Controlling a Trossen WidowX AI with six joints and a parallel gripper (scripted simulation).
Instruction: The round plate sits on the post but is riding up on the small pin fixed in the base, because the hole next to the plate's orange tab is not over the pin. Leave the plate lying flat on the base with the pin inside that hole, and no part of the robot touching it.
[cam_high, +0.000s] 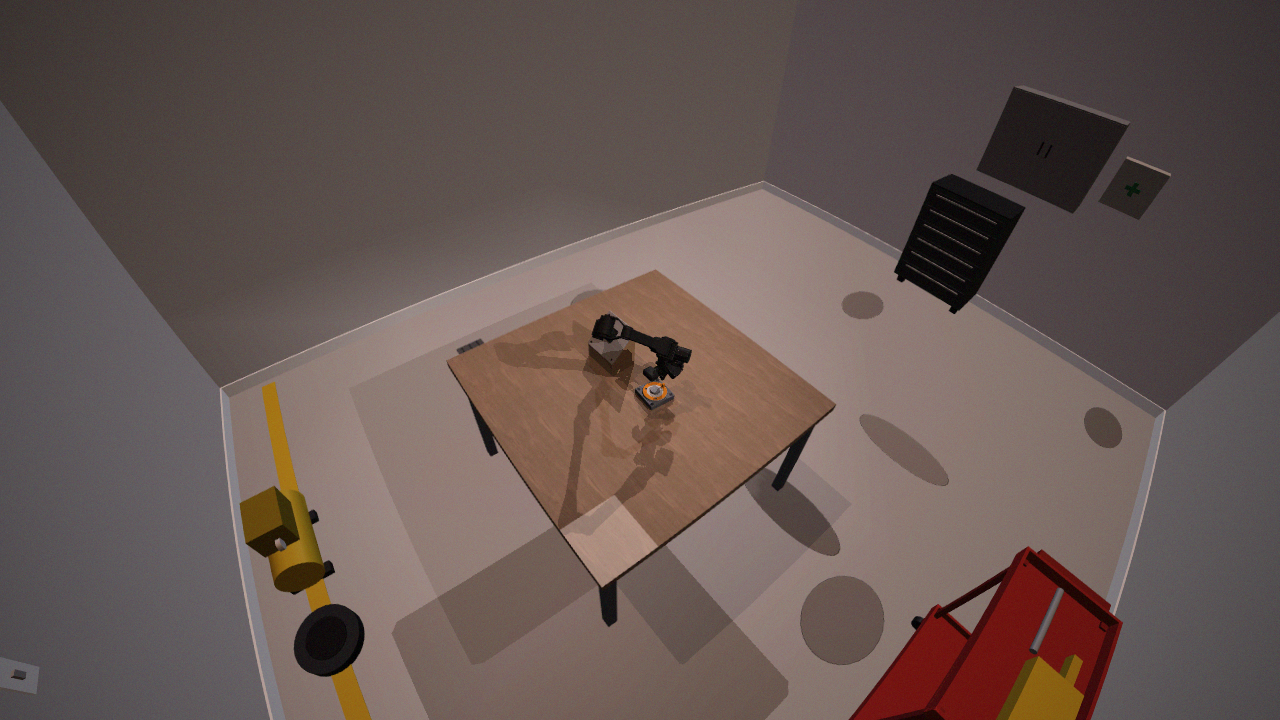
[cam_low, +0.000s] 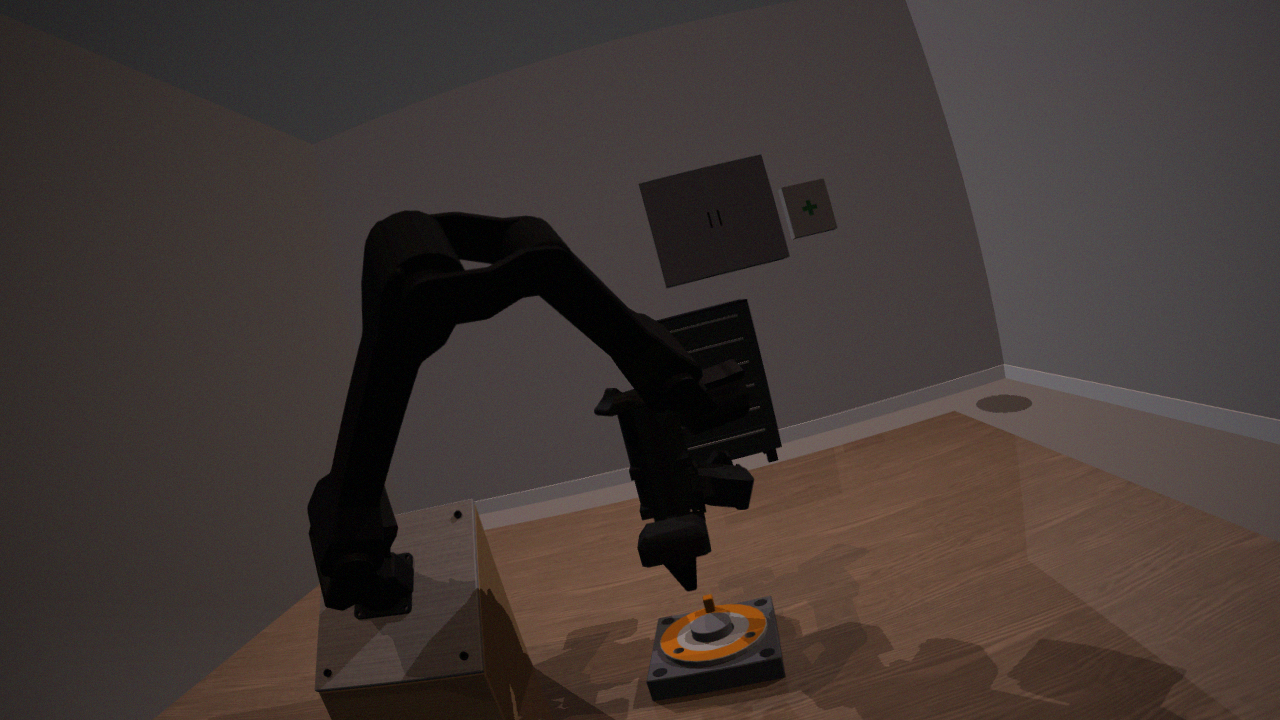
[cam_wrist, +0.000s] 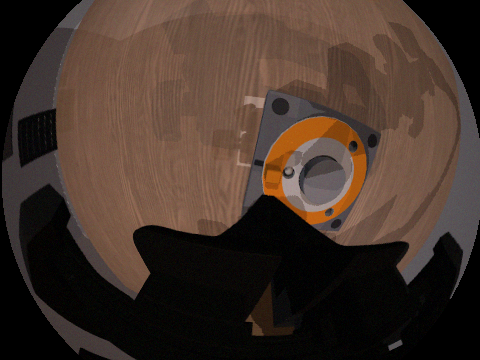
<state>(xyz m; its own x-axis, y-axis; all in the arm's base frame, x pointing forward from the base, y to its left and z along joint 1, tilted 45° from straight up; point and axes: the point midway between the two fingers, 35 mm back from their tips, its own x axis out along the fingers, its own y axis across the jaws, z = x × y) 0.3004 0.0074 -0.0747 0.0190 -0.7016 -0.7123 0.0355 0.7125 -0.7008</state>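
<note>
My black parallel-jaw gripper (cam_low: 687, 580) hangs with its jaws pressed together on nothing, tips pointing down. It sits just above and slightly to the near-arm side of the round orange plate (cam_low: 716, 632), apart from it; in the exterior view there is a clear gap between my tips and the small orange tab (cam_low: 708, 602) standing up at the plate's far edge.

The plate rests on the square dark grey base (cam_low: 716, 673), which sits on the brown wooden table (cam_low: 939, 555) a little in front of the pale block (cam_low: 420, 617) that carries my arm. A pale grey ring and the grey round post (cam_wrist: 324, 178) fill the plate's centre.

Through my wrist camera the base shows up turned at an angle, with dark holes in its corners. On the orange plate, toward my fingers, I see a small pale dot (cam_wrist: 288, 172) just beside the inner ring; I cannot tell whether that is the pin inside the hole. Whether the plate lies fully flat I cannot judge either.

From the top view the base (cam_high: 655, 394) sits close to the table's middle.
</note>
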